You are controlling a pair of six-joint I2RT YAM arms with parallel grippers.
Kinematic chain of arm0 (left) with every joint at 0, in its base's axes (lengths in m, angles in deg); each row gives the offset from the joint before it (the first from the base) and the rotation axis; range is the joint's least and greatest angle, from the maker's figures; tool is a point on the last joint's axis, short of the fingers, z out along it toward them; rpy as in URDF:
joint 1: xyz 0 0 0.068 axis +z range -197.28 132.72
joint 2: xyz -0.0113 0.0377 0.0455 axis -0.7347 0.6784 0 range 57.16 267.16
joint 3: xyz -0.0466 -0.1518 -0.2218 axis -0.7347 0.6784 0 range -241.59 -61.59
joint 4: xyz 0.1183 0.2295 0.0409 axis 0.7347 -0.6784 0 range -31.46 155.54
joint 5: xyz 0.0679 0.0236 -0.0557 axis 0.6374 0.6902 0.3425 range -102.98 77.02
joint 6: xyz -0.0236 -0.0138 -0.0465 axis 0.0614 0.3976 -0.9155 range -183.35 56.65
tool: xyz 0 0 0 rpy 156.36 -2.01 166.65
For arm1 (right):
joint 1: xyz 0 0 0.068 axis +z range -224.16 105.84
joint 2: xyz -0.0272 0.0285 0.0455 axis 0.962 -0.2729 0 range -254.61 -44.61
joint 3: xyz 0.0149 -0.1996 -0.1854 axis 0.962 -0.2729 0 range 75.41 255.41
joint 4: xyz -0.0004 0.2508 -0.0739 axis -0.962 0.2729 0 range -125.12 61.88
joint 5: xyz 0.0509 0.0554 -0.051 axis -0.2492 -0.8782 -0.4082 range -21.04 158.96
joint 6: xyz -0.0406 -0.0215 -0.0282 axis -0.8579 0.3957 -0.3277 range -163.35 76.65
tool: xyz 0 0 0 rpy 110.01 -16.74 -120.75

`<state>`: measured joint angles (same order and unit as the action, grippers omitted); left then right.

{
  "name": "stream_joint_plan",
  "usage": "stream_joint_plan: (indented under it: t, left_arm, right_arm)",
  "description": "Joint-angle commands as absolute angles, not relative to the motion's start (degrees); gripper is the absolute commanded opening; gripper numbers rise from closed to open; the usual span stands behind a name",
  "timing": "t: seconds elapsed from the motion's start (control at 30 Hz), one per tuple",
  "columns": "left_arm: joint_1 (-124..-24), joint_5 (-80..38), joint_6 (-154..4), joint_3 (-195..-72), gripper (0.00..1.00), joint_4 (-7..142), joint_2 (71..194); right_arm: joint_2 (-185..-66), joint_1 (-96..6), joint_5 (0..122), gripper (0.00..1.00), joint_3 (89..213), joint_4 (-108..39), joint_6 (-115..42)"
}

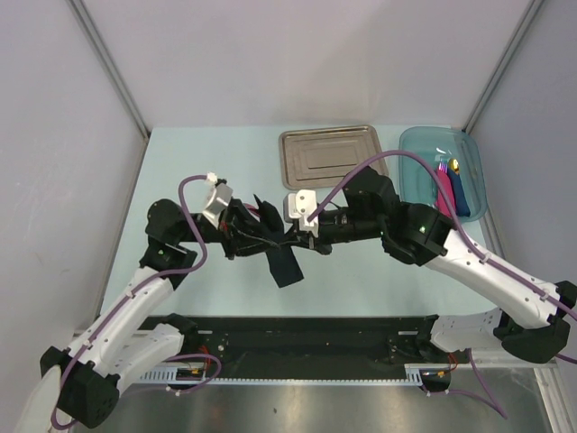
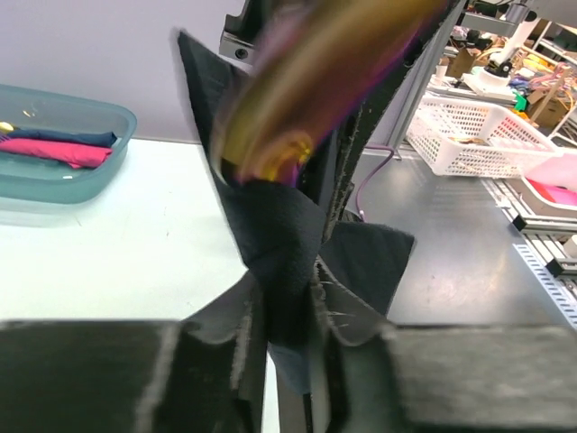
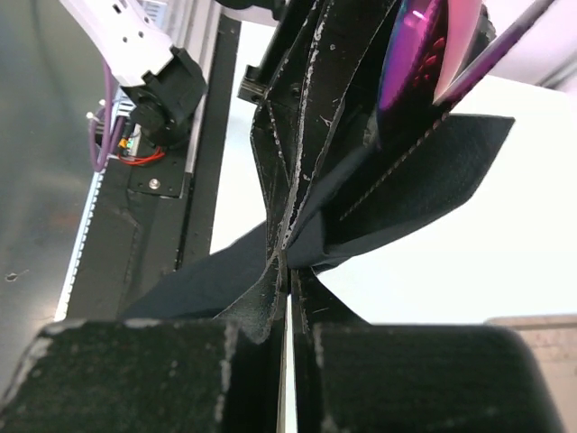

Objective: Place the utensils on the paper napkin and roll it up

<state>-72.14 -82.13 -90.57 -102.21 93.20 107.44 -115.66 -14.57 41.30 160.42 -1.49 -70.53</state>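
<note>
Jaws of left gripper (image 2: 293,338) and right gripper (image 3: 287,316) both pinch one paper napkin (image 1: 287,266), one shiny utensil (image 3: 410,63) in its folds.

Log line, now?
left gripper: shut on paper napkin | right gripper: shut on paper napkin | utensil: partly wrapped | roll: unfinished

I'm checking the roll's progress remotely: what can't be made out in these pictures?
- Dark utensil: seen in no view; the paper napkin, left gripper and right gripper may cover it.
- Shiny utensil end: blurred in the left wrist view, cut by the top edge in the right wrist view.
</note>
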Motion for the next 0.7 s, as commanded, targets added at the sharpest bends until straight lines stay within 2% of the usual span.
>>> stream_joint_plan:
  t: [0.0,0.03,0.07,0.2,0.23,0.27,0.3,0.37,0.4,0.43,0.5,0.57,0.67]
  left_arm:
    - [-72.5,-81.6,-87.5,-104.9,0.1,91.2,108.3]
    - [-72.5,-81.6,-87.5,-105.3,0.03,91.1,108.5]
    - [-72.5,-81.6,-88.0,-105.2,0.0,91.6,108.3]
    - [-72.5,-81.6,-90.2,-104.8,0.0,94.0,107.7]
    - [-72.4,-81.4,-90.9,-104.6,0.0,94.5,107.4]
    - [-72.4,-81.1,-91.1,-104.6,0.0,94.5,107.2]
    - [-72.3,-80.1,-91.3,-104.5,0.0,94.5,107.1]
    - [-72.0,-79.3,-91.5,-104.5,0.0,94.1,106.9]
    - [-71.8,-77.9,-91.6,-104.7,0.0,93.8,106.9]
    - [-71.3,-77.1,-91.6,-105.3,0.0,93.4,107.0]
    - [-70.9,-75.3,-91.9,-106.1,0.0,93.5,107.5]
    - [-70.7,-73.4,-91.1,-107.5,0.0,92.1,107.7]
    - [-70.7,-69.9,-90.6,-108.4,0.0,90.8,107.8]
  right_arm:
    - [-113.3,-14.1,42.1,0.0,160.7,-8.0,-70.4]
    - [-113.3,-14.2,42.2,0.0,160.4,-8.0,-70.4]
    - [-113.3,-14.2,42.9,0.0,160.0,-8.0,-70.3]
    - [-113.0,-15.2,44.3,0.0,159.5,-8.7,-68.7]
    - [-113.2,-15.9,44.9,0.03,159.6,-8.7,-67.5]
    - [-113.3,-16.5,45.2,0.08,159.7,-8.6,-67.0]
    - [-113.3,-17.0,45.2,0.26,159.6,-8.3,-66.5]
    - [-113.0,-18.7,45.0,0.48,159.4,-8.0,-64.8]
    - [-112.8,-18.9,45.0,0.71,159.3,-7.2,-64.4]
    - [-112.3,-19.1,45.0,0.8,159.3,-6.6,-63.8]
    - [-112.1,-19.2,45.1,0.91,159.2,-5.0,-62.3]
    - [-112.1,-19.2,45.1,0.91,159.1,-4.2,-60.5]
    - [-112.3,-19.2,45.7,0.86,158.6,-3.0,-57.9]
